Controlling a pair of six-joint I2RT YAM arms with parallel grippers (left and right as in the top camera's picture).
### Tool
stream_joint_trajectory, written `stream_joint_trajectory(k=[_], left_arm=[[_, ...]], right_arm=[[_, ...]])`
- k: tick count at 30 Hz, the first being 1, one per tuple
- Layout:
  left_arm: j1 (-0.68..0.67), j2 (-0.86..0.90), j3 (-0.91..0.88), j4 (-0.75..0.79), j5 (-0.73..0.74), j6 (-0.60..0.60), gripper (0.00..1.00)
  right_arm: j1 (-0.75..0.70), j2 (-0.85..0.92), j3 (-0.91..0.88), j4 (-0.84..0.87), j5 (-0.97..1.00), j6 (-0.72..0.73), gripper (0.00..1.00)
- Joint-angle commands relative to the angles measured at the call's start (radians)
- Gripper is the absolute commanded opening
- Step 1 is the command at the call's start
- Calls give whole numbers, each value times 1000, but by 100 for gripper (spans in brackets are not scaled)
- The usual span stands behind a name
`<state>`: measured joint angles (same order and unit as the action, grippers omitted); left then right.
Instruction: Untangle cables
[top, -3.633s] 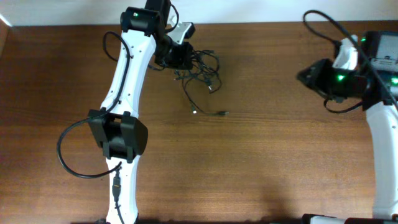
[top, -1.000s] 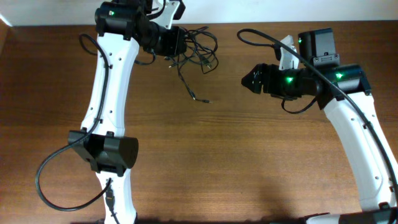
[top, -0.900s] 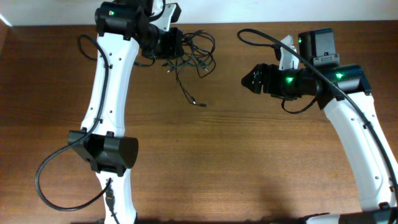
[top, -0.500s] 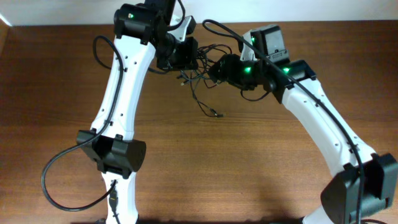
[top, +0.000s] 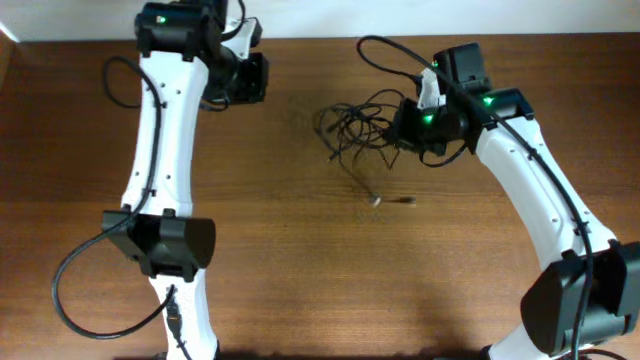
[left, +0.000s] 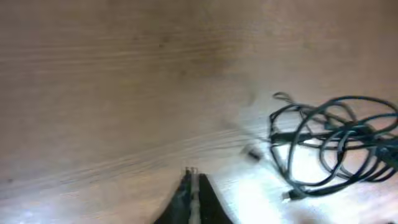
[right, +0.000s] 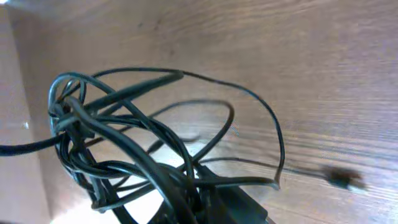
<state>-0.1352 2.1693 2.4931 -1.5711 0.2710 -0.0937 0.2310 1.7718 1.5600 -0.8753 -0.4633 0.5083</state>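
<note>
The cables (top: 355, 122) are a tangle of thin black wires held above the wooden table, just left of my right gripper (top: 403, 126). In the right wrist view the cables (right: 112, 137) loop out from the right gripper (right: 205, 194), which is shut on them. A loose plug end (top: 378, 199) trails below the tangle and also shows in the right wrist view (right: 345, 179). My left gripper (top: 258, 79) is off to the left, apart from the tangle. In the left wrist view the left gripper (left: 191, 174) is shut and empty, with the cables (left: 336, 146) at the right.
The wooden table (top: 300, 260) fills the view, with its far edge along the top. A thick black arm cable (top: 385, 48) arcs above the right wrist. The left arm's elbow (top: 160, 240) hangs over the left half.
The tangle left my left gripper and is now in my right one. The right arm drew it rightward and down; the left arm swung back to the left.
</note>
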Motion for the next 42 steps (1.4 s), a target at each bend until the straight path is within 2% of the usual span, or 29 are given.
stream_joint_trajectory(k=[1, 2, 3, 4, 5, 7, 8, 9, 10, 11, 13, 15, 16, 17, 22, 32, 42], left_arm=[[-45, -19, 13, -1, 169, 166, 42], [-54, -16, 12, 3, 218, 204, 50], [-71, -8, 11, 14, 263, 224, 63], [-88, 9, 11, 29, 269, 223, 68], [-104, 31, 11, 39, 282, 224, 71], [-148, 112, 11, 74, 445, 272, 66], [-168, 143, 11, 74, 472, 288, 57], [-184, 171, 11, 70, 457, 294, 25], [-188, 179, 11, 70, 425, 294, 6], [-189, 179, 11, 70, 303, 293, 0], [-188, 179, 11, 71, 136, 289, 0], [-188, 183, 11, 70, -34, 204, 0], [-190, 194, 8, 67, -110, 145, 0], [-192, 212, -18, 71, -134, 122, 0], [-192, 294, -106, 87, -74, 93, 0], [-167, 293, -100, 127, -73, 93, 0], [-167, 293, -100, 100, -73, 93, 0]], right_arm=[[5, -34, 1, -18, -119, -69, 4], [5, -36, 8, -18, -153, -92, 4], [5, -39, 19, -18, -190, -113, 4], [5, -48, 32, -18, -218, -120, 4], [5, -55, 38, -18, -222, -120, 4], [5, -89, 41, -3, -265, -120, 4], [5, -93, 41, 3, -270, -119, 4], [3, -93, 41, 5, -269, -119, 4], [1, -93, 41, 17, -266, -119, 4], [-7, -93, 41, 24, -230, -108, 4], [-16, -88, 41, -12, -37, -108, 26], [-16, -79, 38, -92, 127, -108, 88], [-16, -78, 31, -137, 221, -107, 99], [-16, -73, 13, -158, 308, -65, 99], [-16, 36, -31, -132, 313, 6, 99], [-16, 34, -30, -115, 299, 5, 99], [-16, 34, -30, -115, 299, 5, 99]])
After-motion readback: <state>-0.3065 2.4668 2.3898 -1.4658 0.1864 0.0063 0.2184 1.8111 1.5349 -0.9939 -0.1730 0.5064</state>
